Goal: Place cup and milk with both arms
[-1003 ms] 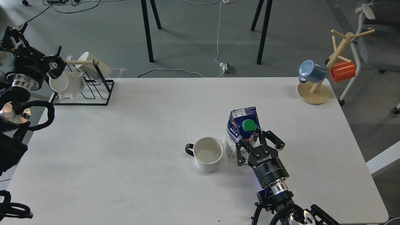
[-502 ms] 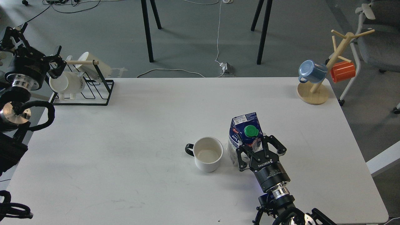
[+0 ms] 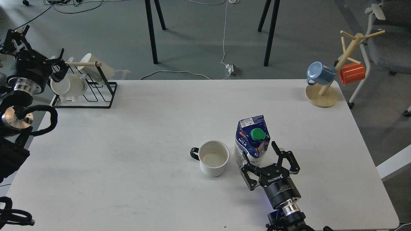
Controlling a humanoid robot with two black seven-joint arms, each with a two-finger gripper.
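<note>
The blue milk carton (image 3: 251, 138) with a green cap stands upright on the white table (image 3: 128, 134), right of centre. The white cup (image 3: 213, 158) with a black handle stands just left of it, close to the carton. My right gripper (image 3: 260, 158) is open just in front of the carton, its fingers spread on either side of the carton's lower part and apart from it. My left gripper (image 3: 61, 63) is far off at the table's back left corner, beside the mug rack, with its fingers apart and nothing in them.
A black wire rack (image 3: 86, 91) with white mugs (image 3: 69, 86) stands at the back left. A wooden mug tree (image 3: 324, 93) with a blue mug (image 3: 319, 73) and an orange mug (image 3: 352, 73) stands at the back right. A chair (image 3: 385, 38) is beyond the right edge.
My right gripper lowered the milk carton onto the table beside the cup, then opened and drew back toward me. The left arm has barely moved.
</note>
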